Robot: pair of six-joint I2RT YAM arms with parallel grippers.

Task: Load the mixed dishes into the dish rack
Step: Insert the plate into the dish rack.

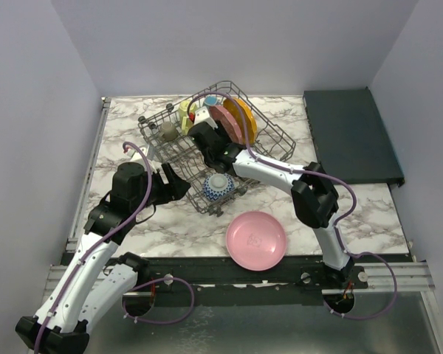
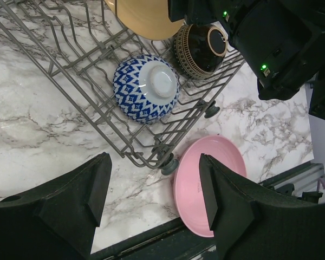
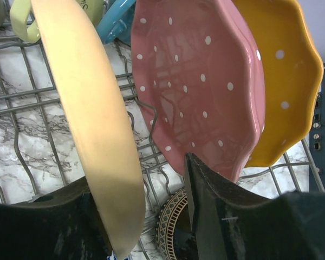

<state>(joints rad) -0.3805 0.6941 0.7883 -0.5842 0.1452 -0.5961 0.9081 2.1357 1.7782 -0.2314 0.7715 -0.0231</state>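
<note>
Dish rack (image 1: 153, 136): cream plate (image 3: 92, 108) standing upright inside.
Right tool (image 3: 143, 214): spread, loose around plate; best lifted straight out.
Left tool (image 2: 154, 195): spread, empty.

— What do the arms look like?
— The left arm (image 1: 88, 262) and the right arm (image 1: 260, 168) both have white shells between black joint housings.
— Cables?
— A purple cable (image 1: 148, 184) runs along each (looping loose near the bases). Small green lights (image 2: 264, 67) glow on the right wrist. The left pincer (image 2: 154, 168) has matte black wedge fingers.
</note>
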